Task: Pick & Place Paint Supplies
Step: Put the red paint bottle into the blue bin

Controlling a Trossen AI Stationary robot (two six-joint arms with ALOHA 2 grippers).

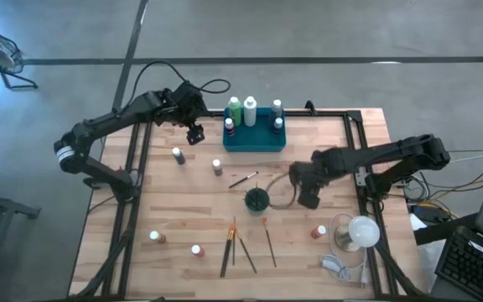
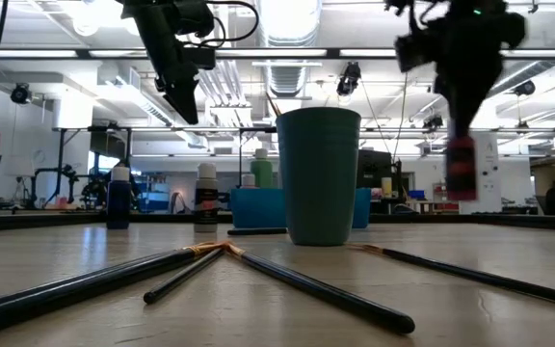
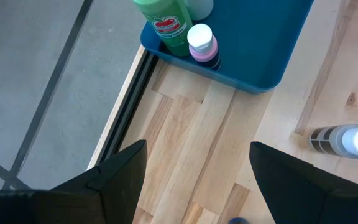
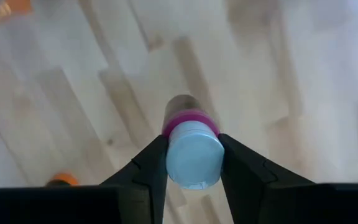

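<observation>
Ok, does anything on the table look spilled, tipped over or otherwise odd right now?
Nothing spilled. Thin long-handled paintbrushes lie fanned and crossing on the wooden table, and small white-capped bottles stand scattered outside the teal rectangular tray. The right gripper holds a maroon bottle.

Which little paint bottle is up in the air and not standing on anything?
The pink bottle pinched by its white cap in the right gripper. It hangs above the table, right of the cup, while the other bottles stand on the table or in the tray.
</observation>
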